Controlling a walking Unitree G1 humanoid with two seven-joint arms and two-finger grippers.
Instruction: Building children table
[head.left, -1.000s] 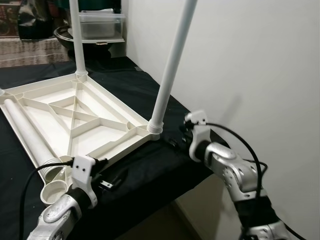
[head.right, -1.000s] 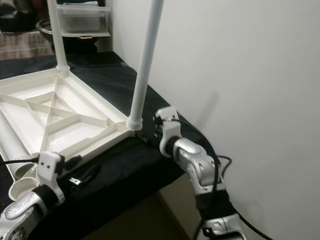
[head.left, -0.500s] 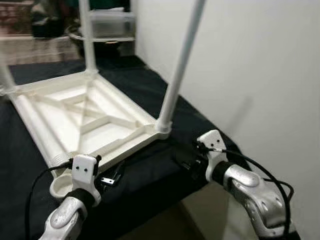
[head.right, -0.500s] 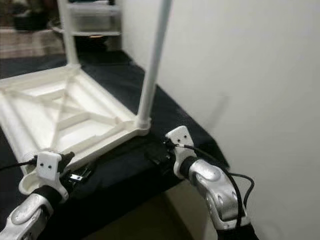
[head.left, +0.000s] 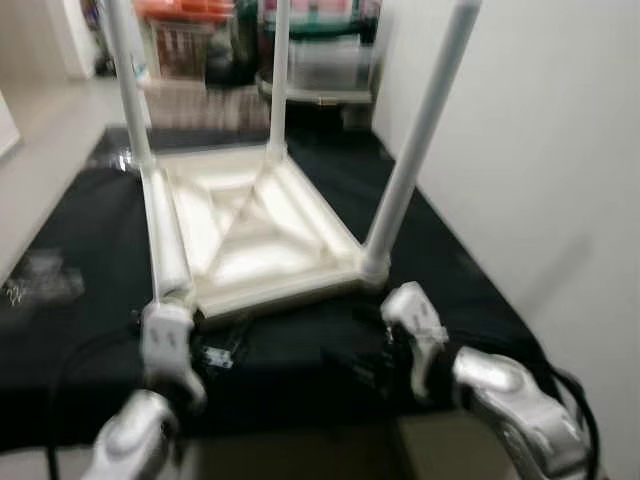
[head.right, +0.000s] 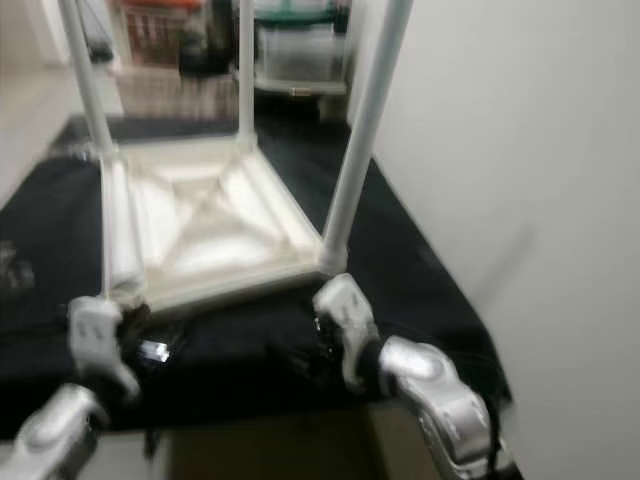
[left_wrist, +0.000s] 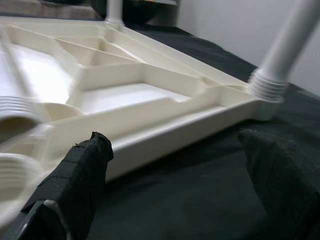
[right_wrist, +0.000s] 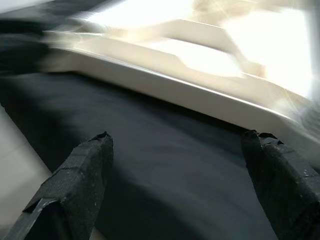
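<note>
Left eye view, blurred: a white tabletop (head.left: 262, 240) lies upside down on a black cloth (head.left: 60, 330), with legs (head.left: 415, 150) standing up from three corners and a loose leg (head.left: 168, 240) lying along one edge. Both grippers hover over the cloth near its front edge, left gripper (left_wrist: 175, 170) and right gripper (right_wrist: 175, 170) spread wide and empty. Storage bins (head.left: 330, 60) stand behind; a wall (head.left: 540, 150) runs alongside.

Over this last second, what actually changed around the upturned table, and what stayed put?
Mostly the camera swung, so the far room and a third leg came into view. Both arms shifted with it: the right gripper left the near right leg and now hovers open before the tabletop's near edge, as does the left gripper. Nothing grasped. The loose leg stays lying inside.
</note>
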